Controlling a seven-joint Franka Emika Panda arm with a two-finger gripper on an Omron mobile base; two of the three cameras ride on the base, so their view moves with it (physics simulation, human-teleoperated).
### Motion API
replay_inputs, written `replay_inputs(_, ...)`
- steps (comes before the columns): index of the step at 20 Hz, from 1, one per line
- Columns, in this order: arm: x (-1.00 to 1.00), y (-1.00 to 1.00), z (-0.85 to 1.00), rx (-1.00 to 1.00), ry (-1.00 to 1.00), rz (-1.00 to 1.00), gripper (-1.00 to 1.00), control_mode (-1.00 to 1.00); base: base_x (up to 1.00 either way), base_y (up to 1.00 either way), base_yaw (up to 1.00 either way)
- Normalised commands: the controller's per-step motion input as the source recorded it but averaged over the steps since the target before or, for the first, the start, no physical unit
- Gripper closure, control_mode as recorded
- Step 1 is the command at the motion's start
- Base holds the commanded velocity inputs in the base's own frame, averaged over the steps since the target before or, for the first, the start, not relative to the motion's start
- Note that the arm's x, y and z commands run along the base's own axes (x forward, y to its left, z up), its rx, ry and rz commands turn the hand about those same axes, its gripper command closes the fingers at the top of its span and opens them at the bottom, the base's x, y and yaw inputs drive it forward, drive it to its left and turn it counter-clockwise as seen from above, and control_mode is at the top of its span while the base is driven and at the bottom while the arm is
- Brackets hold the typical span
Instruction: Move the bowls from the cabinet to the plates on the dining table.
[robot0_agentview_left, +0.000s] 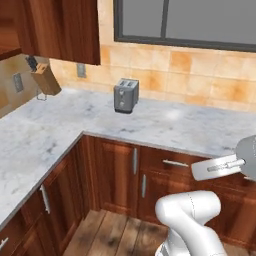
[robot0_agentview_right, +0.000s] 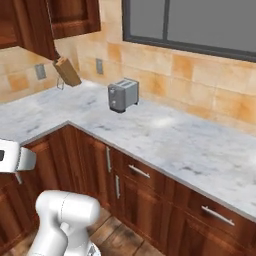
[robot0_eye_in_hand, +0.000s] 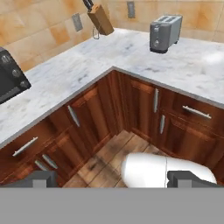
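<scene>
Claw (robot0_eye_in_hand: 111, 177) wide, empty, high over floor facing corner table (robot0_agentview_left: 165, 125). Wall cabinet (robot0_agentview_left: 60, 27) up-left, door open; reach must go up.

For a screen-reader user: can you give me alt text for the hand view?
An L-shaped marble counter over dark wooden base cabinets, seen from above. On it stand a grey toaster, a knife block and a black toaster oven; the gripper hangs open over the wood floor.

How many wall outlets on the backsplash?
2: one outlet left of the knife block, the other outlet to its right, toward the toaster. More may be out of frame.
</scene>
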Motion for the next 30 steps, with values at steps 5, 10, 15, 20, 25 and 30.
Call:
replay_inputs(5,0.00,0.00,0.00,0.00,0.00,0.00,-1.00,1.00,0.04,0.00,0.42)
replay_inputs(10,0.00,0.00,0.00,0.00,0.00,0.00,-1.00,1.00,0.00,0.00,0.43)
replay_inputs(15,0.00,0.00,0.00,0.00,0.00,0.00,-1.00,1.00,0.00,0.00,0.42)
replay_inputs(20,0.00,0.00,0.00,0.00,0.00,0.00,-1.00,1.00,0.00,0.00,0.43)
replay_inputs(25,0.00,0.00,0.00,0.00,0.00,0.00,-1.00,1.00,0.00,0.00,0.41)
replay_inputs(30,0.00,0.00,0.00,0.00,0.00,0.00,-1.00,1.00,0.00,0.00,0.40)
